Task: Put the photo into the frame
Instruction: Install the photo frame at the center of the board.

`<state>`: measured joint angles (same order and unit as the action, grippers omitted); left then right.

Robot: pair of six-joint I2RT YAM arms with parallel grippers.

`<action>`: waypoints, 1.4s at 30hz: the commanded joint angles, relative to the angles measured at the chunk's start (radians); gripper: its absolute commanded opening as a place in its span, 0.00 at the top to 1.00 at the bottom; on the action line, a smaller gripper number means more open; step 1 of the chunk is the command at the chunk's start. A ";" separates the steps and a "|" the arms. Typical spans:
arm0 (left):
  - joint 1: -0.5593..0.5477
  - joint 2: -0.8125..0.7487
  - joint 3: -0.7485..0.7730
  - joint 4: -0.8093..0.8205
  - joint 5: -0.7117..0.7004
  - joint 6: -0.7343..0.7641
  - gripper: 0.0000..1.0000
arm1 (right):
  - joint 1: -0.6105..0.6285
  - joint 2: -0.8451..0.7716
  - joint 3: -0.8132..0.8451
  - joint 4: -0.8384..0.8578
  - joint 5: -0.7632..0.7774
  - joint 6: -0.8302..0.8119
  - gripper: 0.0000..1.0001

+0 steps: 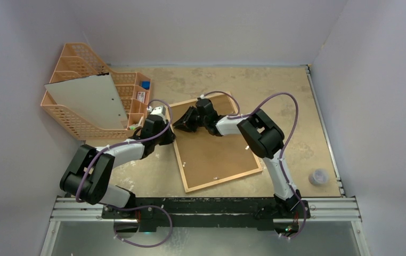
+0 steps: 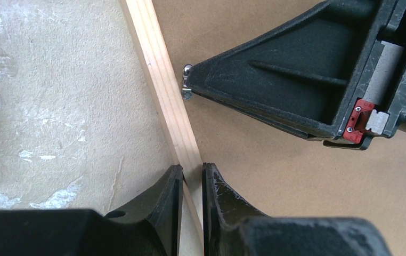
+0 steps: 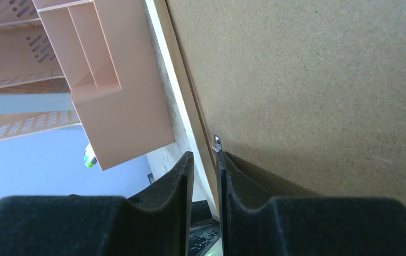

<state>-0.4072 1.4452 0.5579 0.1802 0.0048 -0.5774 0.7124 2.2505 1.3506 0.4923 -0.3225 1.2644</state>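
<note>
Thin light-wood rectangular picture frame (image 1: pixel 222 180) lying back-up at the centre of the beige table (image 1: pixel 297 106), its brown hardboard backing panel (image 1: pixel 217 149) uppermost. Left gripper (image 2: pixel 192 173) is clamped across the frame's left edging. Right gripper (image 3: pixel 205 160) has its narrowly parted tips at a small metal tab (image 2: pixel 186 80) (whether it grips cannot be told). Orange plastic mesh organizer (image 1: pixel 78 122) stands at rear left.

Frame (image 2: pixel 161 80) light wood; back panel (image 2: pixel 254 176) matt hardboard.
</note>
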 commanded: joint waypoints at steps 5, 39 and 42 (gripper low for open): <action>-0.047 0.037 -0.011 0.053 0.121 0.027 1.00 | 0.082 0.048 0.047 0.028 0.067 0.084 0.76; -0.013 -0.167 0.125 -0.179 -0.025 -0.123 0.41 | 0.001 -0.568 -0.307 -0.282 0.360 -0.259 0.65; -0.013 -0.156 0.159 -0.236 -0.121 -0.149 0.40 | 0.001 -0.636 -0.378 -0.293 0.362 -0.302 0.65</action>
<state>-0.4259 1.2987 0.6533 -0.0105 -0.0051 -0.6708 0.7067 1.6836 1.0504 0.2638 0.0071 1.0603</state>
